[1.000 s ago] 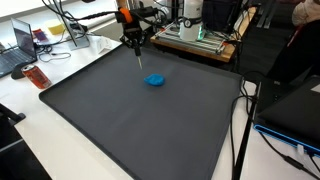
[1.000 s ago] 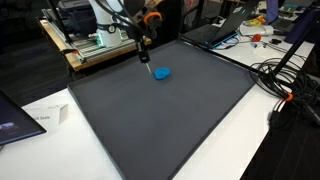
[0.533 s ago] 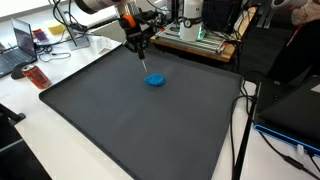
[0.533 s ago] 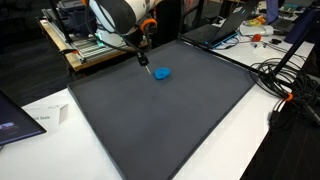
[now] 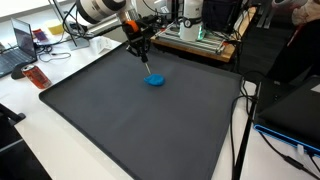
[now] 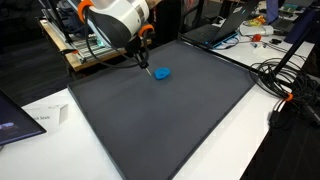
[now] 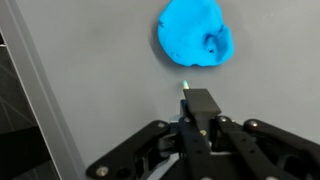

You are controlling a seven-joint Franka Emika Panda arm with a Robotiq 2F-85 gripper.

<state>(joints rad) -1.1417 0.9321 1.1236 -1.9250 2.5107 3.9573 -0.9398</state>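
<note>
A blue flattened lump (image 5: pixel 155 81) lies on the dark grey mat (image 5: pixel 130 120) toward its far side; it also shows in the exterior view (image 6: pixel 162 72) and the wrist view (image 7: pixel 195 33). My gripper (image 5: pixel 141 48) hangs over the mat just behind the lump, also seen in an exterior view (image 6: pixel 145 57). In the wrist view the gripper (image 7: pixel 197 100) is shut on a thin pale stick with a teal tip (image 7: pixel 186 88). The tip points at the mat a short way from the lump's edge and does not touch it.
An orange can (image 5: pixel 37 76) and a laptop (image 5: pixel 15 50) sit beside the mat. A machine frame (image 5: pixel 200 40) stands behind the mat. Cables (image 6: pixel 285 80) run along one side, and a paper (image 6: pixel 40 118) lies near a corner.
The arm has swung so its white upper body now shows above the gripper. The gripper and stick have shifted slightly toward the blue lump. The lump has not moved.
</note>
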